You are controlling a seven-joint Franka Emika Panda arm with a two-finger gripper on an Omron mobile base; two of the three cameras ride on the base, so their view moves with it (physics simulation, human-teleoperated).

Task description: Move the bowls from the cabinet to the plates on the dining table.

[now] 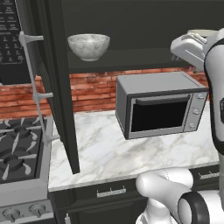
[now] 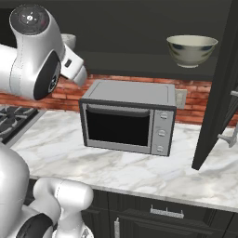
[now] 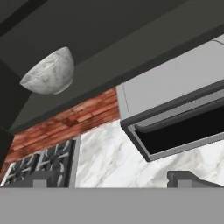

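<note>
The dark cabinet (image 1: 131, 61) stands open above the counter. On its shelf the white-grey marbled bowl (image 1: 89, 46) sits at the left, and it appears upper left in the hand view as the marbled bowl (image 3: 50, 72). Further right on the same shelf is the grey-green bowl (image 2: 191, 50) with a cream rim. My gripper (image 3: 109, 180) is open with nothing between its fingers, raised in front of the shelf between the two bowls and apart from both. The white hand (image 1: 188, 48) partly hides the grey-green bowl in the left base view. The plates and the dining table are out of view.
A grey microwave (image 1: 159, 103) sits on the marble counter (image 1: 105, 153) under the shelf. Open cabinet doors hang at the left (image 1: 57, 87) and right (image 2: 223, 93). A gas stove (image 1: 17, 148) lies at the left. A brick wall backs the counter, and dark drawers (image 2: 162, 214) run beneath it.
</note>
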